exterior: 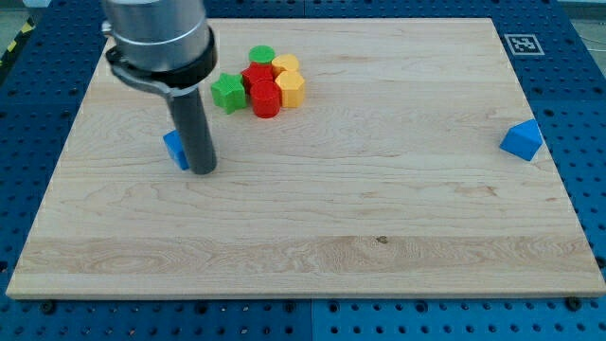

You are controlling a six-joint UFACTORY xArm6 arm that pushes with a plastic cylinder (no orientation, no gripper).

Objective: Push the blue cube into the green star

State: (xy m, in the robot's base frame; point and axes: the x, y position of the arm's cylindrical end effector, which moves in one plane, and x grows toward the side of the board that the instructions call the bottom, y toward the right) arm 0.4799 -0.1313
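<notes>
Resting on the wooden bench [379, 208], my tip [204, 171] sits at the view's left, touching or just beside the right side of the blue cube [174, 149], which the rod partly hides; only the cube's left portion shows. No gripper is fitted to this arm, so there is no open or closed state to log: the arm ends in the dark rod alone. The blue cube lies below and to the left of the green star [227, 93], near it but apart, with bare wood between them. The green star is the leftmost piece of a tight cluster toward the view's top: just to its right are a red block [256, 76] and a red cylinder [266, 98], the cylinder at the cluster's lower edge. A green cylinder [261, 55] sits at the cluster's top, and two yellow blocks, one upper [286, 65] and one lower [291, 88], close the cluster's right side; their exact shapes cannot be made out. Well apart from all this, a blue triangular block [522, 140] rests near the bench's right edge. A printed marker tag [519, 44] is at the top right corner.
</notes>
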